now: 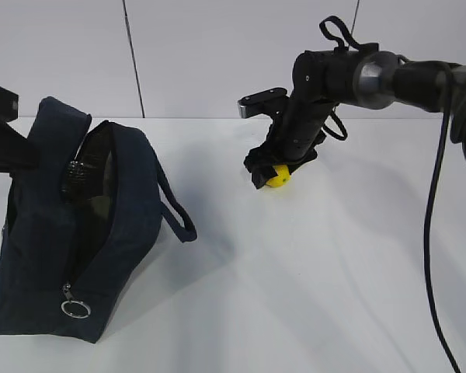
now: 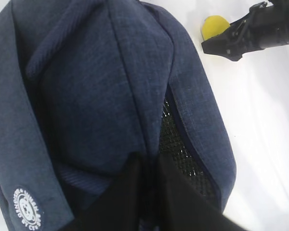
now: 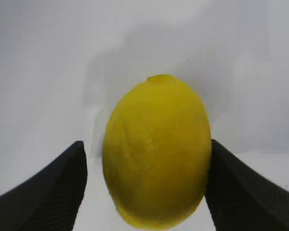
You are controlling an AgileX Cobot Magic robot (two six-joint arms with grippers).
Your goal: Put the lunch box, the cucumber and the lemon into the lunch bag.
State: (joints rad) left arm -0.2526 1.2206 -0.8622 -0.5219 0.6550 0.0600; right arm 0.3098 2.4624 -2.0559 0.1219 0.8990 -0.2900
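The navy lunch bag (image 1: pixel 101 233) stands at the left with its zipper open and its silver ring pull (image 1: pixel 75 308) at the front. My left gripper (image 2: pixel 149 161) is shut on the fabric at the edge of the bag's (image 2: pixel 86 86) opening; in the exterior view it (image 1: pixel 15 148) sits at the bag's far left. The yellow lemon (image 1: pixel 278 176) lies on the table. My right gripper (image 1: pixel 273 175) is open and straddles the lemon (image 3: pixel 156 151). One finger touches it and the other stands a little off. The lunch box and the cucumber are out of view.
The white table (image 1: pixel 311 295) runs back to a pale wall. A bag handle (image 1: pixel 177 214) loops out to the right of the bag. The bag's black mesh lining (image 2: pixel 176 139) and round white logo (image 2: pixel 28 211) show in the left wrist view, as does the right gripper (image 2: pixel 226 43).
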